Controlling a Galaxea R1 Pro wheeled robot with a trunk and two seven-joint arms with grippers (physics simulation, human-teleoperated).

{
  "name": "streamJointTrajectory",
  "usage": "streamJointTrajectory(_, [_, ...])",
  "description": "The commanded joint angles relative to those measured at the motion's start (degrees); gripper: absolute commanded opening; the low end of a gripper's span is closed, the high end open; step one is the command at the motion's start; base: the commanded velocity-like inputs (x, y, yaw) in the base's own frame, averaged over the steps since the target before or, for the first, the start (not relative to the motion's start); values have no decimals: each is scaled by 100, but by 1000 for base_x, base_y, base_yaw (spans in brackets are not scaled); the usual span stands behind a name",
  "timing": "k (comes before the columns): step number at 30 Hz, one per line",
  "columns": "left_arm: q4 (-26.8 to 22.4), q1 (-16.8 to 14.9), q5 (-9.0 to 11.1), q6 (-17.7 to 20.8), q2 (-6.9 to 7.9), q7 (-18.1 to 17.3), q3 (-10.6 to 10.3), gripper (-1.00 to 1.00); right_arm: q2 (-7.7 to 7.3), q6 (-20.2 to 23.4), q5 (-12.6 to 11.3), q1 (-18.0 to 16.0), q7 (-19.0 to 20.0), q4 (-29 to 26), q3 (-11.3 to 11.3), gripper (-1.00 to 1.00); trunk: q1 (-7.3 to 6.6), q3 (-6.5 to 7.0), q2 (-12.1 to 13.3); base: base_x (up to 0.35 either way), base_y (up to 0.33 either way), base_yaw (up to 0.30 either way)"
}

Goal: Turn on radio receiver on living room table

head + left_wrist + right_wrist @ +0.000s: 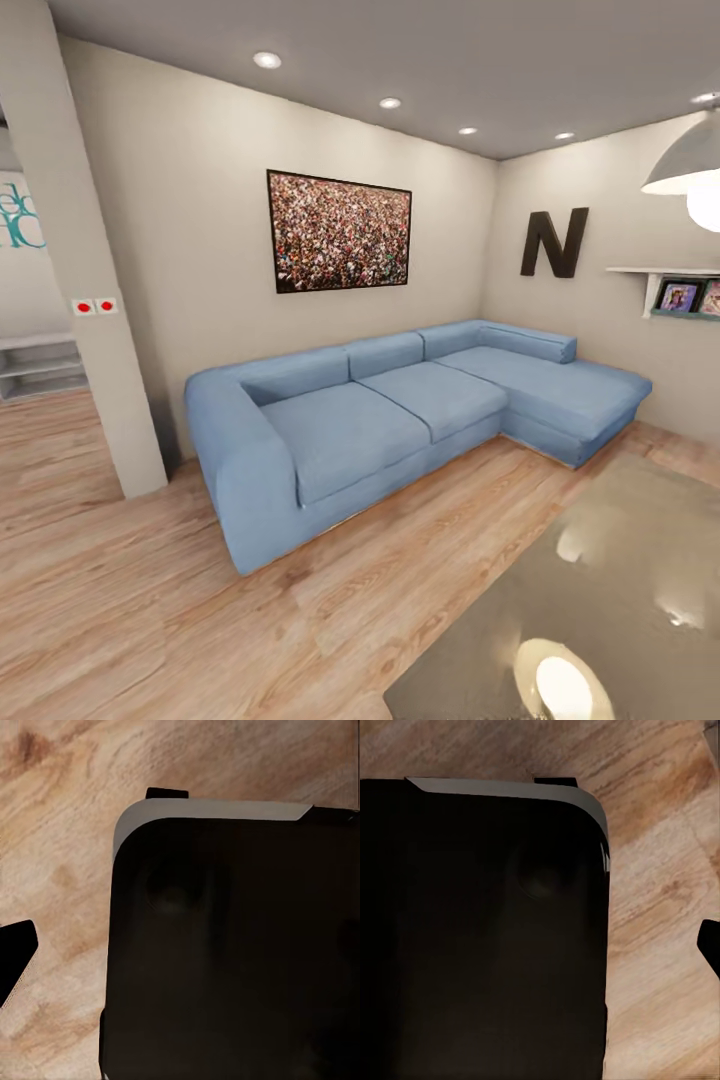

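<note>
**Rolling into the living room, radio not yet in sight**

From both wrist cameras I get a dark rounded body, probably the robot's own base [225, 945], over plank floor [60, 832]; whether either gripper is open or closed, I cannot tell. The radio receiver isn't visible from here. I'd expect it light and rigid, with a fragile wire handle, so I'd press its control rather than grab. The table [620, 560], glossy, sits lower right, near the blue sofa [400, 420] and wall "N" [553, 243].

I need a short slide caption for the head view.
Living room: blue sectional sofa on wood floor, glossy table corner at lower right.
</note>
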Motion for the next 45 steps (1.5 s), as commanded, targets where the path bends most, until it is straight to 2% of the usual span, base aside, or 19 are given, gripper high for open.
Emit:
streamJointTrajectory(1, [0,0,0,0,0,0,0,100,0,0,0,0,0,0,0,100,0,0,0,0,0,-281])
streamJointTrajectory(45, [0,0,0,-9,-9,11,5,100,-8,0,0,0,0,0,0,100,0,0,0,0,0,-282])
